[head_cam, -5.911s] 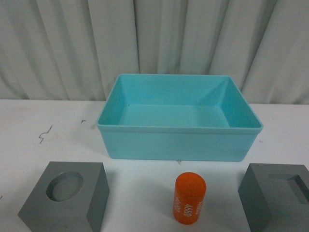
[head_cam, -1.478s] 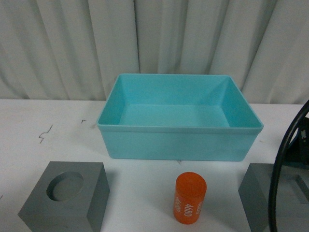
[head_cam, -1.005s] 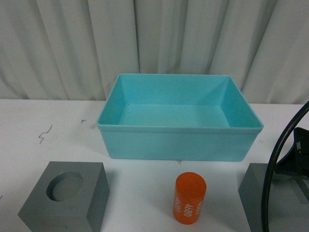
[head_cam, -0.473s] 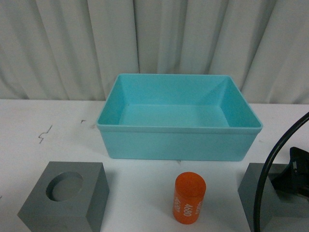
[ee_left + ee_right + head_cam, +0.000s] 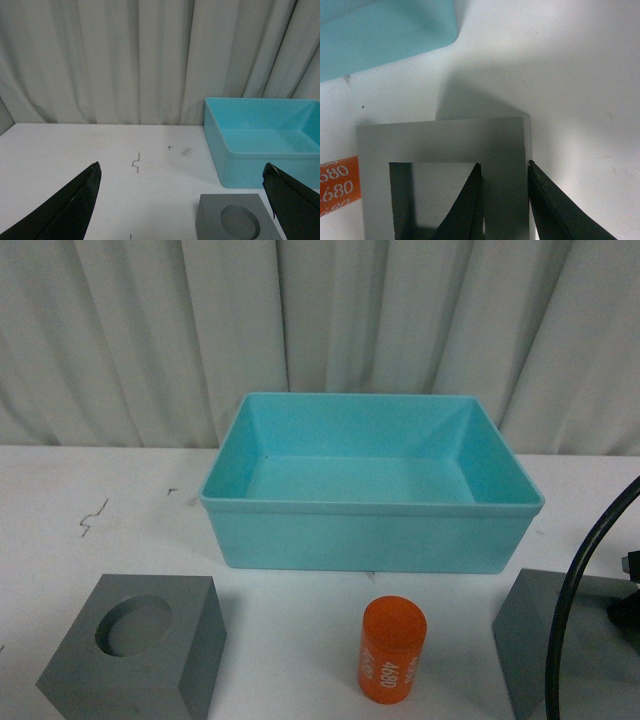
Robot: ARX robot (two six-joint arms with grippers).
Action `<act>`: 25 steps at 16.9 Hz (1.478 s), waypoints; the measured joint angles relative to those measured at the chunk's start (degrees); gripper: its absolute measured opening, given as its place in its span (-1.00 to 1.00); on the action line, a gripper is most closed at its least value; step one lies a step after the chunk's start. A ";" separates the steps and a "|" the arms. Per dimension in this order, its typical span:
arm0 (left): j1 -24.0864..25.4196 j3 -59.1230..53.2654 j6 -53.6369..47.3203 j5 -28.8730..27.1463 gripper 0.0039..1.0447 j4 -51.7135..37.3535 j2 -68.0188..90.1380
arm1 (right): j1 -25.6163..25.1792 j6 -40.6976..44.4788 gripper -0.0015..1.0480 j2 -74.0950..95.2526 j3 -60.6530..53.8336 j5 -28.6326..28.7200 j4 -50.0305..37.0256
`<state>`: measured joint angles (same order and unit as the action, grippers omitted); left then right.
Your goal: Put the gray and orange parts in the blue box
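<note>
The blue box (image 5: 372, 530) stands empty at the table's middle back; it also shows in the left wrist view (image 5: 260, 150) and the right wrist view (image 5: 380, 30). The gray cube with the round recess (image 5: 135, 655) sits front left, also in the left wrist view (image 5: 235, 220). The orange cylinder (image 5: 391, 650) stands front centre; its edge shows in the right wrist view (image 5: 337, 185). My right gripper (image 5: 504, 165) is shut on one wall of the gray cube with the square recess (image 5: 445, 145), one finger inside the recess, one outside. That cube sits front right (image 5: 560, 640). My left gripper (image 5: 182, 172) is open and empty above the table.
A white tabletop (image 5: 100, 500) carries everything, with a small dark scratch mark (image 5: 93, 515) at the left. A pale pleated curtain (image 5: 320, 320) hangs behind. A black cable (image 5: 575, 580) of the right arm curves across the front right.
My right arm came in from the right and lowered onto the square-recess cube, closing on its wall. The other parts and the box have not moved.
</note>
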<state>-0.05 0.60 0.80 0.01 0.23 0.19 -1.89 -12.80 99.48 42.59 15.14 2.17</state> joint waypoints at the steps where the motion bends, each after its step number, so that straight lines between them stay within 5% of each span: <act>1: 0.00 0.00 0.00 -0.07 0.88 0.00 0.00 | 0.00 0.02 -0.60 -0.31 0.00 0.07 0.17; 11: 0.00 0.00 0.00 -0.04 0.88 0.00 0.00 | -1.22 0.92 -0.63 -13.81 4.33 3.87 11.19; 25: 0.00 0.00 0.00 -0.02 0.88 0.00 0.00 | -0.57 1.49 -0.64 12.35 51.45 2.84 22.73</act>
<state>-0.05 0.60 0.80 -0.01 0.23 0.19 -2.46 -11.31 111.83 94.04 17.98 24.91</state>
